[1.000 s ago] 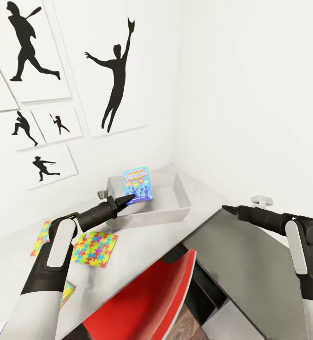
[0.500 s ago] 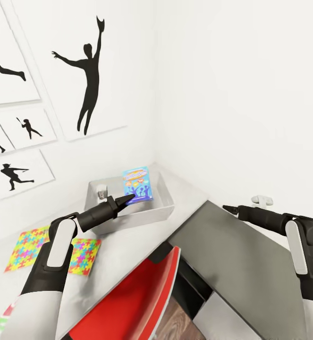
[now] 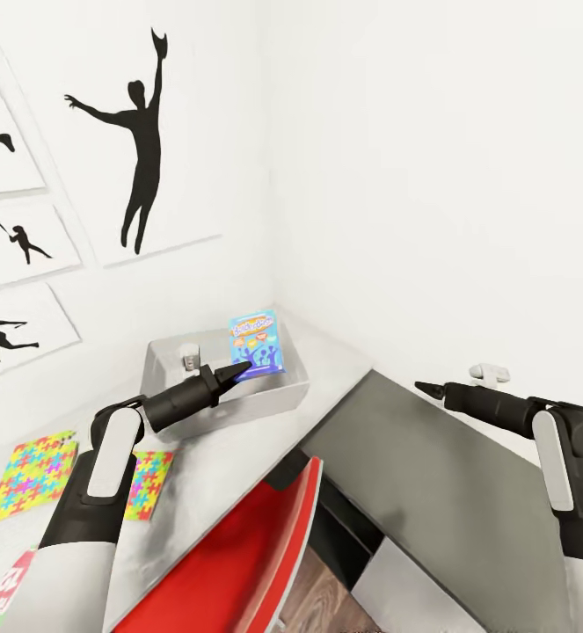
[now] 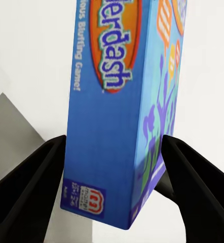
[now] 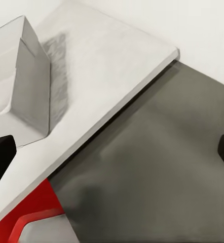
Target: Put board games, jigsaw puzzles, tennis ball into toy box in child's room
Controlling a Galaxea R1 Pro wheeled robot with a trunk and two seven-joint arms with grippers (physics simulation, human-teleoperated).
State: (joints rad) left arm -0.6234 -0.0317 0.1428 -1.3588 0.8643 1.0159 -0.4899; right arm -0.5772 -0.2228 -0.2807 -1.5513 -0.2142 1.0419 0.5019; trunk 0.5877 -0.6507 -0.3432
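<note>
My left gripper [image 3: 240, 368] is shut on the small blue board game [image 3: 257, 343], holding it upright over the right end of the light-grey toy box [image 3: 258, 401]. In the left wrist view the blue box [image 4: 112, 101] sits squeezed between both black fingers [image 4: 33, 182]. The toy box stands on the pale table [image 3: 229, 457] near the room's corner. Two jigsaw puzzles [image 3: 29, 463] [image 3: 149, 471] lie flat on the table to the left. A red-and-green box corner [image 3: 1, 587] shows at the lower left edge. My right gripper [image 3: 421, 387] hangs open over the dark-grey side cabinet [image 3: 432, 475], holding nothing.
A red chair [image 3: 238, 554] stands tucked against the table's front edge, below my left arm. White walls with black silhouette posters [image 3: 133, 149] close the corner behind the toy box. The right wrist view has the toy box's wall [image 5: 26, 91], table edge [image 5: 117, 106] and cabinet top [image 5: 157, 167].
The whole picture has slid left, so the camera has turned right. Both arms keep their pose, and the blue box stays in my left gripper, now over the toy box's right end.
</note>
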